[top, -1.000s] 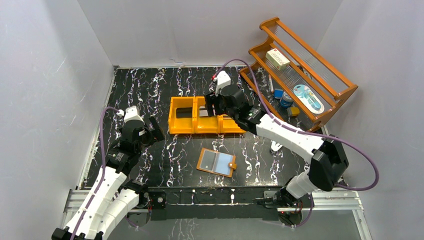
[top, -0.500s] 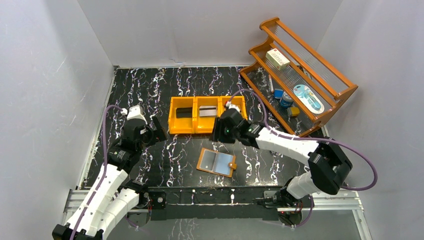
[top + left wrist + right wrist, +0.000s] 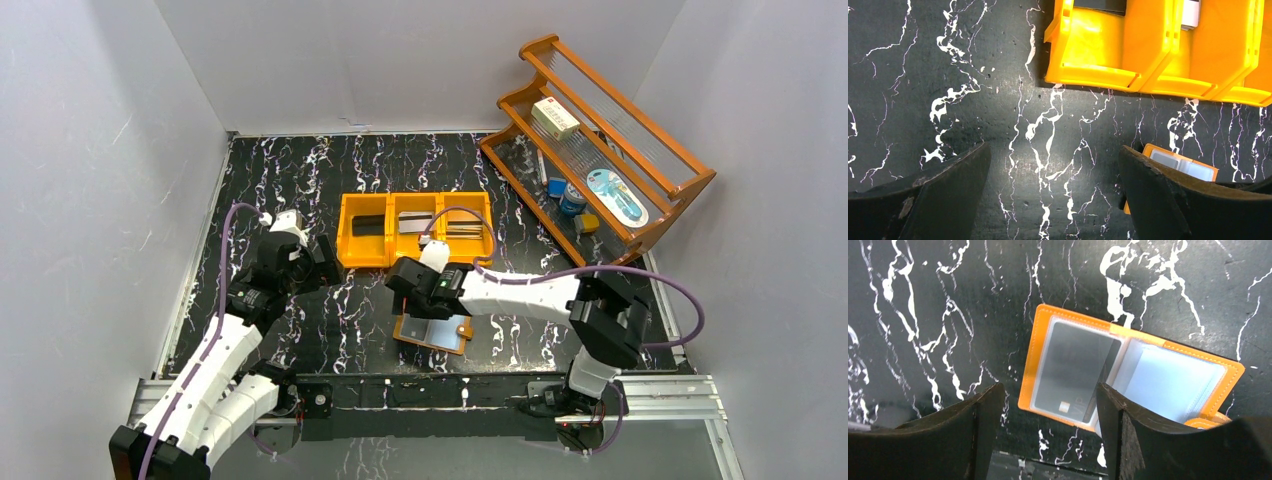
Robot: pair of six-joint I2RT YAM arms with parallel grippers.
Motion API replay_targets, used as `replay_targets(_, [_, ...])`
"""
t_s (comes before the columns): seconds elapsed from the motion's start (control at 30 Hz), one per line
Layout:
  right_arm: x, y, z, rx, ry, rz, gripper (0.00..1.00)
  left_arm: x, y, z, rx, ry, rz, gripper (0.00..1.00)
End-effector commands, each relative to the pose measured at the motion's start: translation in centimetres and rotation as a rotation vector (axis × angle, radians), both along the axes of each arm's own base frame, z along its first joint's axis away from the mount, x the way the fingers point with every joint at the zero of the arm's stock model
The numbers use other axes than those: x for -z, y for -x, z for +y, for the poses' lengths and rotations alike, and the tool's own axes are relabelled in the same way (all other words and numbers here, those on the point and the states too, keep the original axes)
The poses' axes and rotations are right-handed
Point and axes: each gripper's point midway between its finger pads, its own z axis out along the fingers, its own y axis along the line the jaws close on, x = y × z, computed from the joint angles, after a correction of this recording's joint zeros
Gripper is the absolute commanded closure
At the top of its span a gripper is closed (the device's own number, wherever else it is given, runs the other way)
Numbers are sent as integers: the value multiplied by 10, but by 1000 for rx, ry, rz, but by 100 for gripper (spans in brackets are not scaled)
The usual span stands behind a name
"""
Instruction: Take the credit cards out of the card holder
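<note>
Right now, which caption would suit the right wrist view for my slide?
Open right claw hovers above the opened card holder, a dark credit card showing in one clear sleeve.

We find a table point(image 3: 300, 170) with a three-part bin point(image 3: 372, 258) at its middle. A first card point(image 3: 368, 224) lies in the bin's left part, a second card point(image 3: 415, 224) in the middle part and a third card point(image 3: 466, 231) in the right part. In front of the bin a card holder point(image 3: 433, 331) lies open, with a fourth card point(image 3: 1075, 371) in its left sleeve. A rack point(image 3: 540, 47) stands behind, at the far right.

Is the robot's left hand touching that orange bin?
Apart. The left wrist view shows bare black tabletop between the left hand and the orange bin.
</note>
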Motion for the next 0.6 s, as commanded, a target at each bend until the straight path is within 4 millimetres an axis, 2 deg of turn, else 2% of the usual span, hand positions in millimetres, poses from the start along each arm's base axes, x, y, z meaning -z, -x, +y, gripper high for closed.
replay_targets(0.0, [3,-11,-7,85,75,-36,24,-7,-1,3,-2,-11,-25,2])
replay_targets(0.33, [46,0,1,34,178,57,25,-10,-1,8,-25,-21,-43,2])
replay_targets(0.4, [50,1,-3,40,210,67,26,-10,-1,8,-27,-21,-43,2])
replay_targets(0.57, [53,2,-12,45,252,64,36,-11,-1,9,-30,-20,-49,2])
